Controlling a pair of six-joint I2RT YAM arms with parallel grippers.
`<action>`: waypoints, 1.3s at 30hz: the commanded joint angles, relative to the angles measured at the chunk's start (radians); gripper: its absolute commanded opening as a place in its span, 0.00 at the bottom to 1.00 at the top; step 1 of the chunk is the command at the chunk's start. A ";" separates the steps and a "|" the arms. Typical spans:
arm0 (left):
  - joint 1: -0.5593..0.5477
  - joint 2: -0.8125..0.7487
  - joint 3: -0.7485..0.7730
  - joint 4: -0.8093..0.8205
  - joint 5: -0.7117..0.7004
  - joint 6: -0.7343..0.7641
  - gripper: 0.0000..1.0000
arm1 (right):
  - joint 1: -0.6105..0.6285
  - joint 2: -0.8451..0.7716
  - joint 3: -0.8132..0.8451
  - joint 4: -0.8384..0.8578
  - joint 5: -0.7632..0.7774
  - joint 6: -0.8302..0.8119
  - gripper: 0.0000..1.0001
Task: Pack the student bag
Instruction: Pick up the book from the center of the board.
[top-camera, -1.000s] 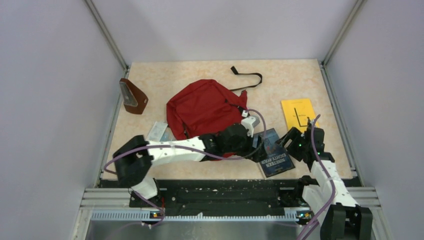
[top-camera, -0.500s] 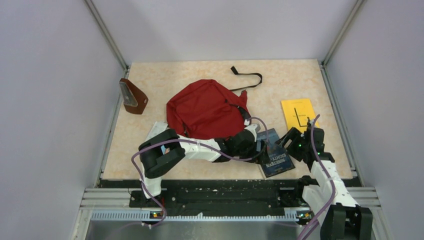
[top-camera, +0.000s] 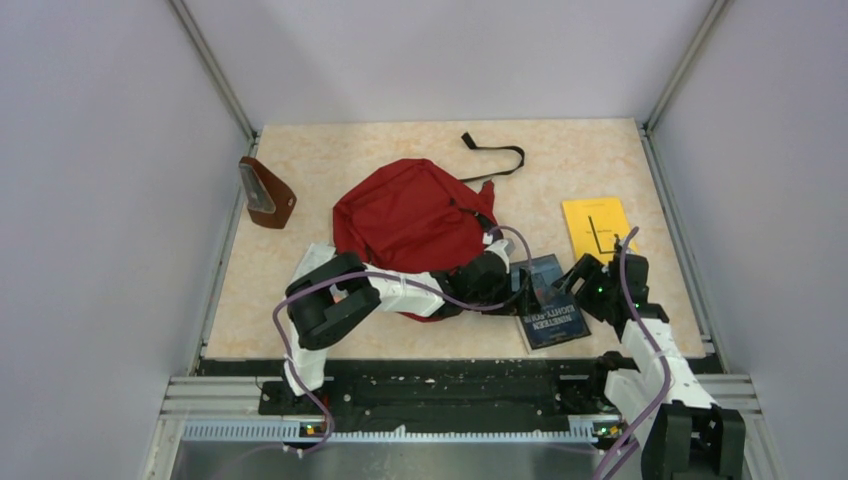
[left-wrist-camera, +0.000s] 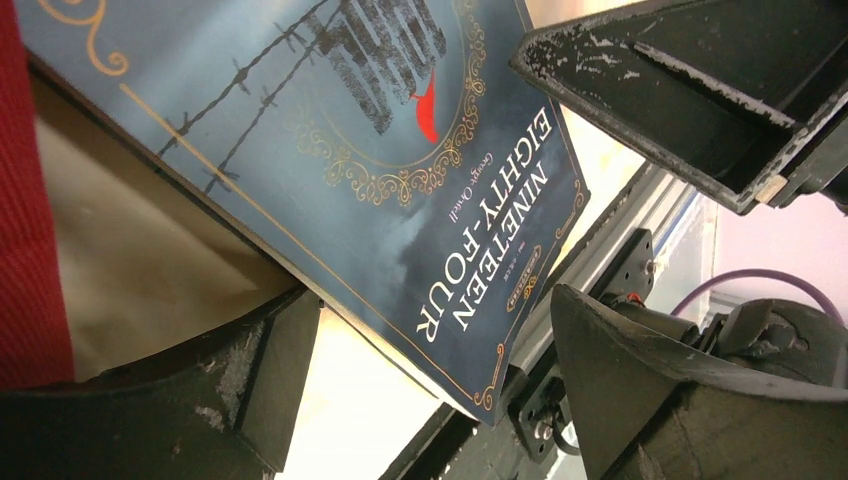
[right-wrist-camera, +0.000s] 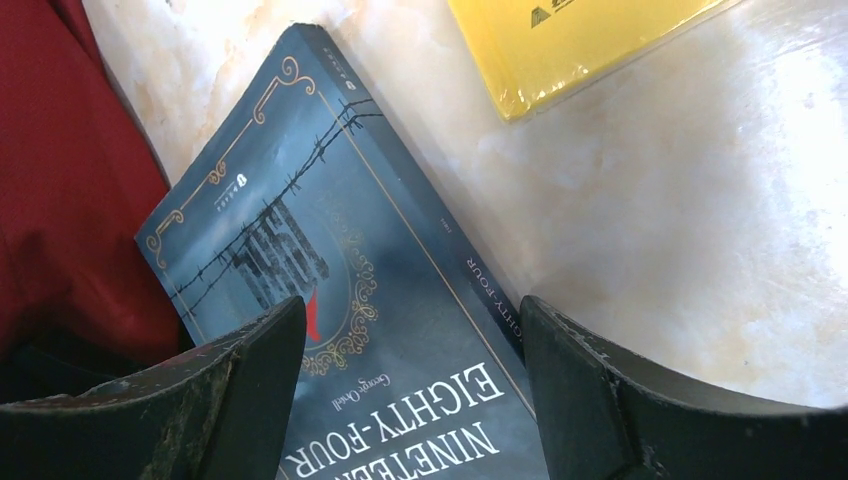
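The student bag (top-camera: 405, 215), dark red, lies mid-table with a black strap (top-camera: 497, 150) trailing behind it. A dark blue book titled Nineteen Eighty-Four (top-camera: 550, 305) lies just right of the bag's near edge. It also shows in the left wrist view (left-wrist-camera: 400, 150) and the right wrist view (right-wrist-camera: 330, 280). My left gripper (top-camera: 507, 283) is open at the book's left edge, its near corner between the fingers (left-wrist-camera: 432, 300). My right gripper (top-camera: 583, 283) is open and hovers over the book's right side (right-wrist-camera: 410, 305). Neither holds anything.
A yellow book (top-camera: 597, 228) lies at the right, also in the right wrist view (right-wrist-camera: 580, 40). A brown wedge pouch (top-camera: 266, 192) stands at the far left. A clear packet (top-camera: 312, 257) lies left of the bag, partly under my left arm. The table's front rail (top-camera: 450, 385) is close.
My left arm has folded its elbow up and inward, and its gripper has moved down at the blue book's left edge. The right arm and the book have hardly moved.
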 joint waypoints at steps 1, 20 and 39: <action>0.005 0.056 0.041 0.095 -0.061 0.007 0.89 | 0.037 0.011 -0.011 -0.013 -0.072 0.020 0.76; 0.002 0.055 0.139 0.140 -0.206 0.055 0.60 | 0.070 0.051 -0.018 0.011 -0.041 0.040 0.74; 0.000 0.017 0.137 0.178 -0.175 0.048 0.00 | 0.077 0.075 -0.020 0.034 -0.031 0.052 0.74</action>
